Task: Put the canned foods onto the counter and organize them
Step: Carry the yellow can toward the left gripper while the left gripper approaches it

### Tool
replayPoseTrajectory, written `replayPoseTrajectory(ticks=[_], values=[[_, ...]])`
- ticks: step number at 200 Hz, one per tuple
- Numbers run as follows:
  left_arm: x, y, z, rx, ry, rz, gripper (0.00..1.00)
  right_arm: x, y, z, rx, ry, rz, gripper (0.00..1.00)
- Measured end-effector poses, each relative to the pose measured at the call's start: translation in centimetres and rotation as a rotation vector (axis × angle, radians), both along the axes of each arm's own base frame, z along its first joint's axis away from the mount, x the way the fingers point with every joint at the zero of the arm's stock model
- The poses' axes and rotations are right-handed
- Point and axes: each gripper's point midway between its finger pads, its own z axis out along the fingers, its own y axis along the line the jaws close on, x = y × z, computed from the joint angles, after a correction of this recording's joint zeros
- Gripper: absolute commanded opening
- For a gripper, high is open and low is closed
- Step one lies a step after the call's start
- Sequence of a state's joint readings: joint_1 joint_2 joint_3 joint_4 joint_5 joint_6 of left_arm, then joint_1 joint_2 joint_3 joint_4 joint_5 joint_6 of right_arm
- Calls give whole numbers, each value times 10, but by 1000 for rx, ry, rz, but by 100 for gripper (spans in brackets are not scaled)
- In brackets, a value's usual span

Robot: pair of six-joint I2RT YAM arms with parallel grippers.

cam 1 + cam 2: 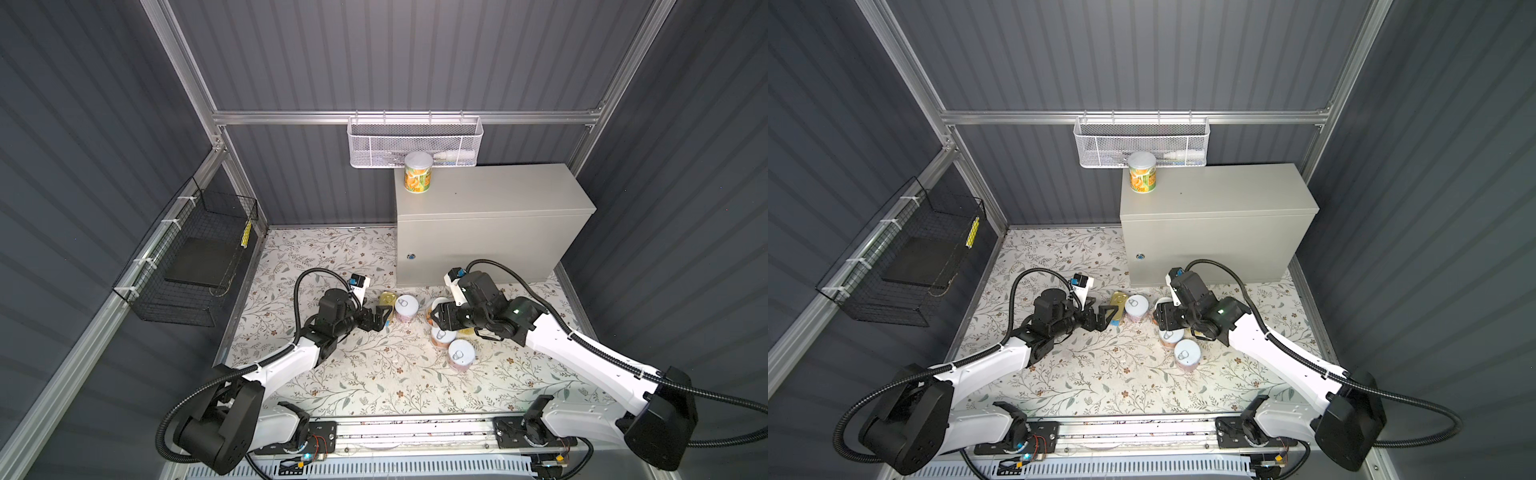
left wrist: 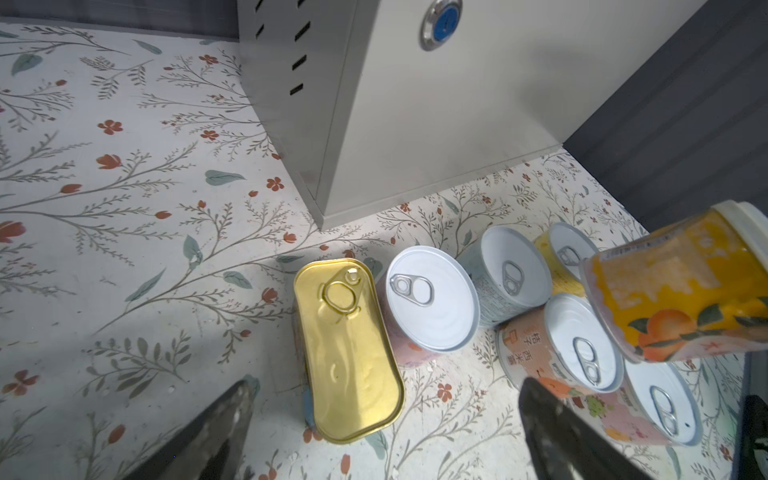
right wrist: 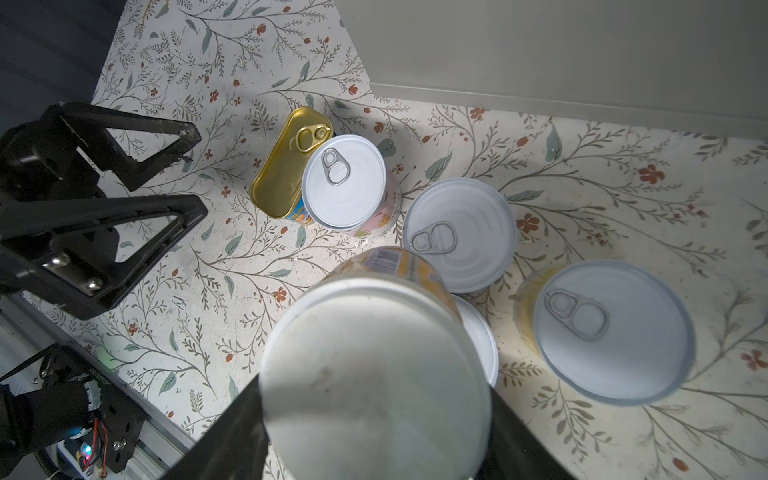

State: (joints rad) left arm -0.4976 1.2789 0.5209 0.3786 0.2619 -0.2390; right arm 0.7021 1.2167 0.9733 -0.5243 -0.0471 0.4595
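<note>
Right fingers [image 3: 232,440] clamp a raised orange can [image 3: 374,374] — the counter [image 1: 498,195] top lies just beyond and above. Left fingers [image 2: 220,428] spread wide, empty, beside the gold tin [image 2: 349,349].

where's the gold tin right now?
In both top views the gold tin lies on the floral tabletop, beside a pink-labelled can, just in front of the open left hand.

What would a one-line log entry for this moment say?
right jaws: shut on orange can, held aloft | left jaws: open by gold tin | counter: orange-and-green-labelled can on top
</note>
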Motion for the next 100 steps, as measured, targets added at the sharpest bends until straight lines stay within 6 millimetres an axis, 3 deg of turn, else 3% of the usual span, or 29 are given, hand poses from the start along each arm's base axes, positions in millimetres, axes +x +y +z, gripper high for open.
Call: replayPoseTrajectory(ticks=[54,100], values=[[-11,-19,14,-46,-47,-110,100,-7,4,6,48,13,31,57],[-36,-45,22,-65,-85,-257,100,-14,17,-3,73,78,104,56]])
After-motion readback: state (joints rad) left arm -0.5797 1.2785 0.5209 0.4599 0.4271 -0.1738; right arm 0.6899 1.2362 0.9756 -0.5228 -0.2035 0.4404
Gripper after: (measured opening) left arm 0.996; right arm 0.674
